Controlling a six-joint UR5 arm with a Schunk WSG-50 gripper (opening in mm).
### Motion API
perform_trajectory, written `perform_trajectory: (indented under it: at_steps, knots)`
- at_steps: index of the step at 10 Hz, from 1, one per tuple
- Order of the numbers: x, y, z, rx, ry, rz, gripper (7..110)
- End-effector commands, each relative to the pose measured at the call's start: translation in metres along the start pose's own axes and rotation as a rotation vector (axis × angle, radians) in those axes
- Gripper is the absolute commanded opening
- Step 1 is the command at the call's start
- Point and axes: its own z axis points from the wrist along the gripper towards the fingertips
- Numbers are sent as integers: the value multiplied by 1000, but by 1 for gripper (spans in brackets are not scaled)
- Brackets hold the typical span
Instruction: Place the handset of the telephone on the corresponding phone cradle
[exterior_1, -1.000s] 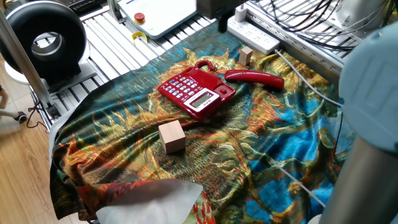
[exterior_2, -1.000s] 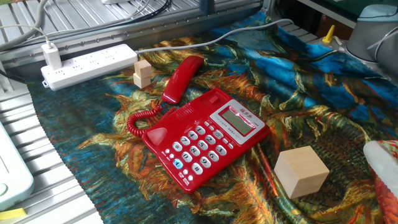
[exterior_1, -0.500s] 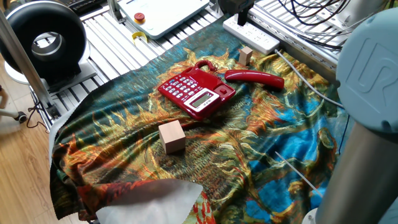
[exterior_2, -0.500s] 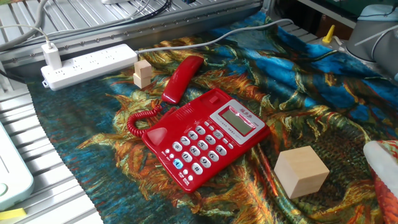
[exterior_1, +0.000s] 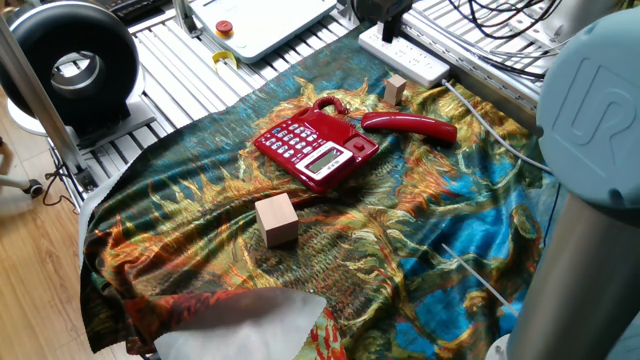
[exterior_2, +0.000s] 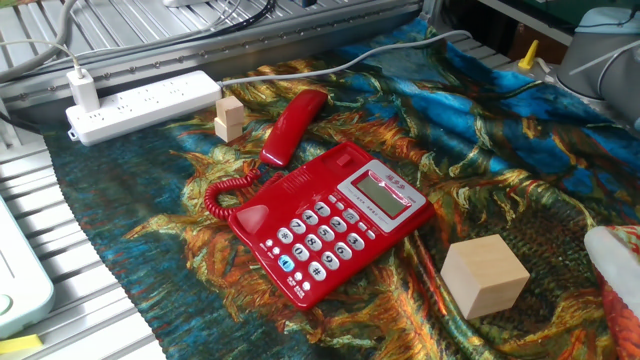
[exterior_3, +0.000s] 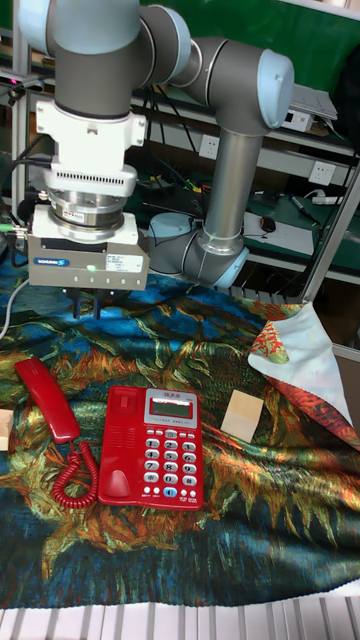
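Note:
The red handset (exterior_1: 410, 124) (exterior_2: 293, 127) (exterior_3: 45, 398) lies flat on the patterned cloth beside the red telephone (exterior_1: 315, 145) (exterior_2: 330, 220) (exterior_3: 155, 445). A coiled red cord (exterior_2: 228, 190) joins them. The phone cradle (exterior_2: 296, 186) (exterior_3: 120, 445), the buttonless strip nearest the handset, holds nothing. My gripper (exterior_3: 88, 306) hangs above the cloth, up and slightly to the side of the handset's far end, touching nothing. Its two short dark fingers stand close together with only a thin gap. The one fixed view shows the gripper's dark body (exterior_1: 388, 12) and fingers at the top edge.
A tan wooden cube (exterior_1: 276, 219) (exterior_2: 483, 275) (exterior_3: 243, 414) sits on the display side of the phone. Two small wooden blocks (exterior_2: 230, 117) stand stacked near the handset's end. A white power strip (exterior_2: 145, 103) and cables run along the cloth's far edge. The arm's grey column (exterior_1: 590, 150) fills one side.
The arm has swung further into the one fixed view and the gripper body shifted sideways along the top edge. Phone, handset and blocks have not moved.

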Motion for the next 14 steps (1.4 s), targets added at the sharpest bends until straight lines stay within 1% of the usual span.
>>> perform_trajectory:
  at_steps: [1, 2, 3, 4, 6, 8, 12, 14]
  knots:
    - [5, -15, -1, 58, 16, 119, 22]
    - [2, -10, -1, 38, 3, 200, 22]
    - [-2, -5, -1, 14, -12, 252, 22]
    - [-9, 6, -1, -32, -34, 269, 22]
    - [-14, 6, -1, -33, -52, 286, 22]
    - [-16, 3, -2, -24, -63, 288, 22]
    - [-12, 2, -1, -16, -47, 273, 22]
    - [-13, -1, 1, -29, -40, 241, 22]
